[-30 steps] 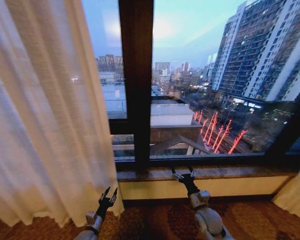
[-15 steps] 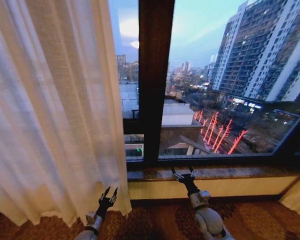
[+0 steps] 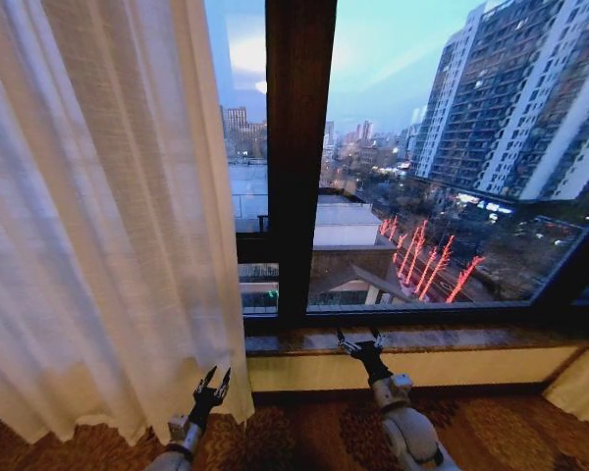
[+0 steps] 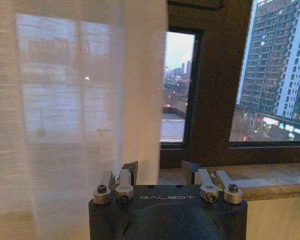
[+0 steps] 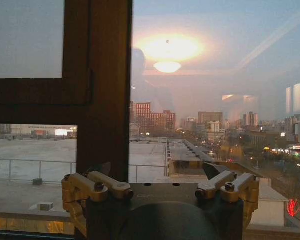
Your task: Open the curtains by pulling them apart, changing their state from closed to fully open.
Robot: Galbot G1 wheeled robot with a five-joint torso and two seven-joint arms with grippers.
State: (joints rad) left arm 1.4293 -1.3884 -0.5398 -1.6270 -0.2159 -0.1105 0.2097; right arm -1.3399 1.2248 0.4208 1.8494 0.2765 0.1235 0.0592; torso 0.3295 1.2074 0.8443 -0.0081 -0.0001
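The left curtain (image 3: 98,216), a sheer white-cream pleated panel, hangs at the left of the window and reaches the floor. A corner of the right curtain (image 3: 581,391) shows at the lower right edge. My left gripper (image 3: 214,381) is open, low by the left panel's inner edge, with no fabric between its fingers. In the left wrist view the left gripper (image 4: 160,172) faces the curtain (image 4: 80,110), whose edge hangs just beyond it. My right gripper (image 3: 360,343) is open in front of the window sill. The right gripper (image 5: 157,172) points at the glass and holds nothing.
A dark wooden mullion (image 3: 299,157) divides the window, with the city outside. A stone window sill (image 3: 442,340) runs below the glass, above a cream wall strip. Patterned carpet (image 3: 304,437) covers the floor between the two arms.
The whole picture has shifted: the mullion sits farther right than a second ago, so the camera has moved. Both grippers keep their places and stay open.
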